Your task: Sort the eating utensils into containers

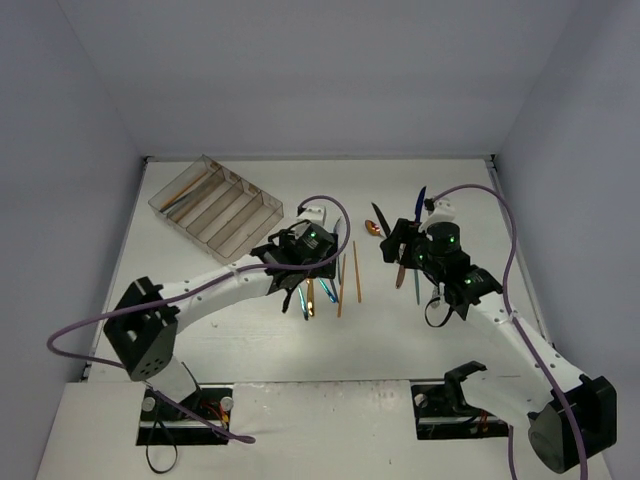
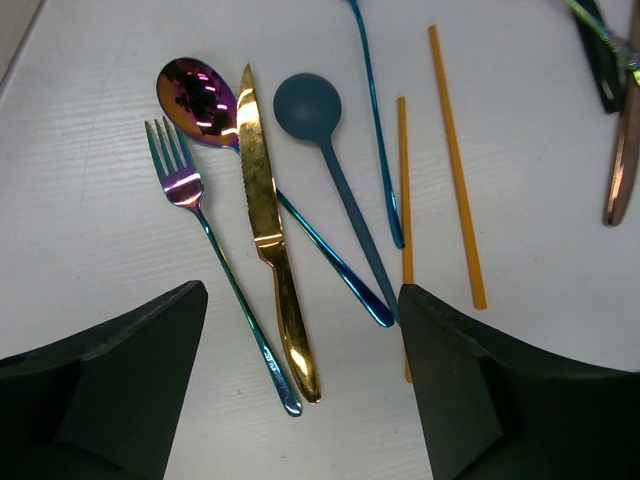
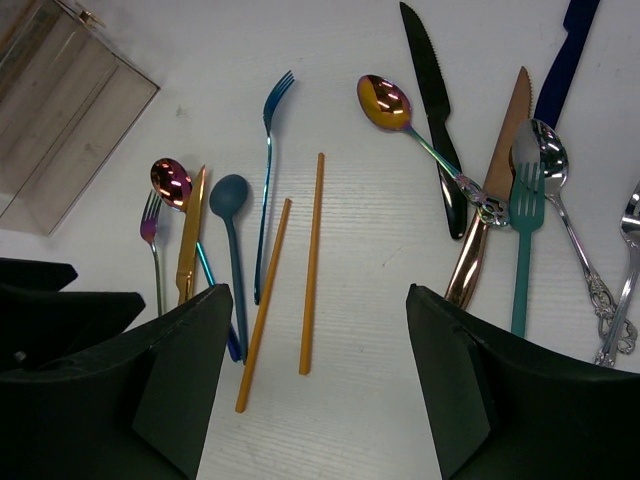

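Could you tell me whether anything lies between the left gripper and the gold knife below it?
Nothing visible does. The gold knife lies uppermost, crossing over the handle of the iridescent spoon, and the left gripper hangs open above it. The iridescent fork lies close beside the knife but not over it.

gold knife [image 2: 263, 200]: glossy metal | blue spoon [image 2: 308, 103]: matt | tray [image 1: 245, 222]: clear plastic

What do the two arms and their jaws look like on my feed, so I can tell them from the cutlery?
The left arm and right arm both have white links connected by black joints. A purple cable loops along each, and small green lights glow near the wrists. The jaws are plain matte black wedges with no visible markings.
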Motion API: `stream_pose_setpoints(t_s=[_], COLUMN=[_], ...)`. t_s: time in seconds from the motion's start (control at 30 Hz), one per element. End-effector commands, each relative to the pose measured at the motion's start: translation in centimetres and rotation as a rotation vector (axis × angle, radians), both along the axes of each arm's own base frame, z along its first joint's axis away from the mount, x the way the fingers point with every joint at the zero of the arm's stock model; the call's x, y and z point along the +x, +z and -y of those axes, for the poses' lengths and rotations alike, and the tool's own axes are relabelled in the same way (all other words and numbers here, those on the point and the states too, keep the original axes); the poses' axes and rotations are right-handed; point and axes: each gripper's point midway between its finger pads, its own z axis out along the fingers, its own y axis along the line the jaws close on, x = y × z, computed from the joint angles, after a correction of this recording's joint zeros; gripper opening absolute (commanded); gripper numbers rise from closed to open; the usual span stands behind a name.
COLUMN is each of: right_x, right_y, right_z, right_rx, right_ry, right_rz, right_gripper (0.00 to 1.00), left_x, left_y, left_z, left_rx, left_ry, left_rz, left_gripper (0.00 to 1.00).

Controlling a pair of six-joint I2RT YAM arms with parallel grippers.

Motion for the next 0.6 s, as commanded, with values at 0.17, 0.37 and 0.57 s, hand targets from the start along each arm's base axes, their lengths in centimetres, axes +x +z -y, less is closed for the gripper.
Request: stream_pose_setpoints(t_s=[0.17,0.37,0.57], right_x=[-0.1,0.2,-0.1], right_y=[-0.3,-1.2,-1.5], right_z=[1.1,1.8,2.3], right_rx=[-0.005,-0.053,-0.062], right_ry=[-0.048,-0.068,-0.082], right_rz=[0.022,0.014,0.014], right_gripper=[0.68,0.68,0.68], left_x=[0.2,-1.3,-1.7], left_y=[-0.6,-2.5,-5.2], left_z=[3.7,7.2,8.5], left_rx=[-0.056,-0.037,0.014], left_ry=[0.054,-0.07,-0.125], left_rz=[-0.074,-0.145,-0.224], left_gripper=[0.56,0.45,0.39])
